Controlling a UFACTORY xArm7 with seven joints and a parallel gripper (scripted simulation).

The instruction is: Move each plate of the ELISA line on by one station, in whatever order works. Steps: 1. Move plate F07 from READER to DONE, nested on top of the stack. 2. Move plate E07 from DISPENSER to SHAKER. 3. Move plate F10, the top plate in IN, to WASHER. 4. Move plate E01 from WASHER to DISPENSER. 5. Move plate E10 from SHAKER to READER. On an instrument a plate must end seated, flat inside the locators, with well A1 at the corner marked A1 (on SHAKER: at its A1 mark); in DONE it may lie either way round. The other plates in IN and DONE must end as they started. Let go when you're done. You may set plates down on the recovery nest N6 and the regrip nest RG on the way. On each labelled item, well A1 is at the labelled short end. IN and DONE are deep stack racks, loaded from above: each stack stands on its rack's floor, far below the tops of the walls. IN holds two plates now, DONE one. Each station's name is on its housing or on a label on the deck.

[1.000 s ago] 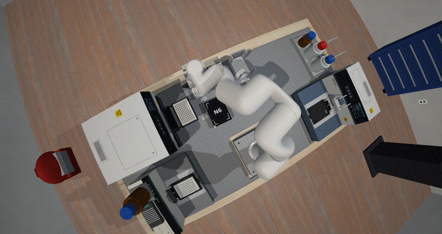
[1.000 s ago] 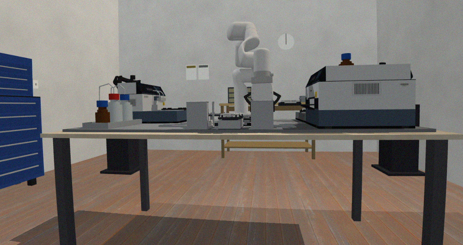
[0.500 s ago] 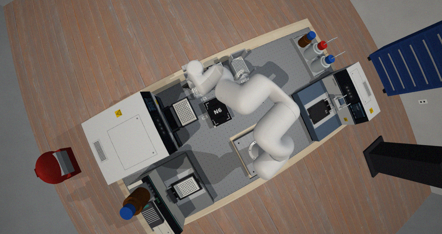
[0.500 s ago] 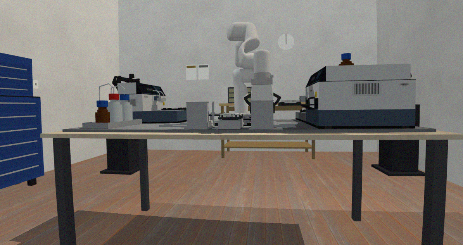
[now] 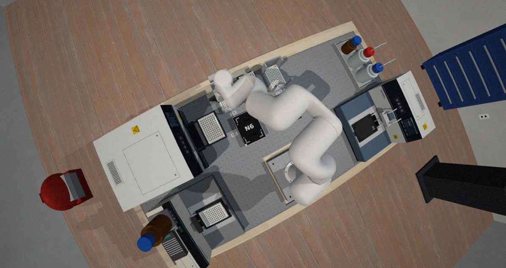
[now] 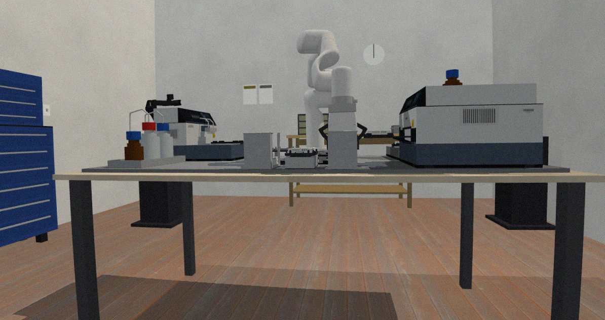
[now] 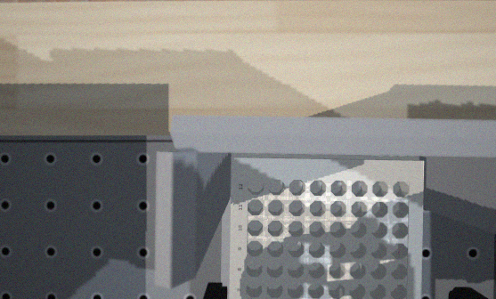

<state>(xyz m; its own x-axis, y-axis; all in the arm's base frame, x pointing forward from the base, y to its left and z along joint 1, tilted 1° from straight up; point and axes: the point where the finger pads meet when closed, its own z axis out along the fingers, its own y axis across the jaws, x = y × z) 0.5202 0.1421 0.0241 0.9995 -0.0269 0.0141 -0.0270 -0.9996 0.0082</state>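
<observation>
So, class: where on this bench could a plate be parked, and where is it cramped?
The black pad marked N6 is bare. So is the dark cradle in the blue-grey machine. It is crowded by the far edge, where the open hand sits over a rack.

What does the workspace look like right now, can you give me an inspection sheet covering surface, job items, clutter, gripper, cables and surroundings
Surface: grey perforated deck on a wooden table.
Job's things: a well plate at the large white instrument; another plate on the near-corner instrument; a plate deep in the stack rack under the wrist camera; nest N6 bare.
Clutter: three capped bottles in a tray; a brown bottle.
Gripper: gripper open, holding nothing, lowered at the rack top.
Cables: thin tubes at the bottle caps.
Surroundings: blue cabinet, wall clock, plank floor.
</observation>
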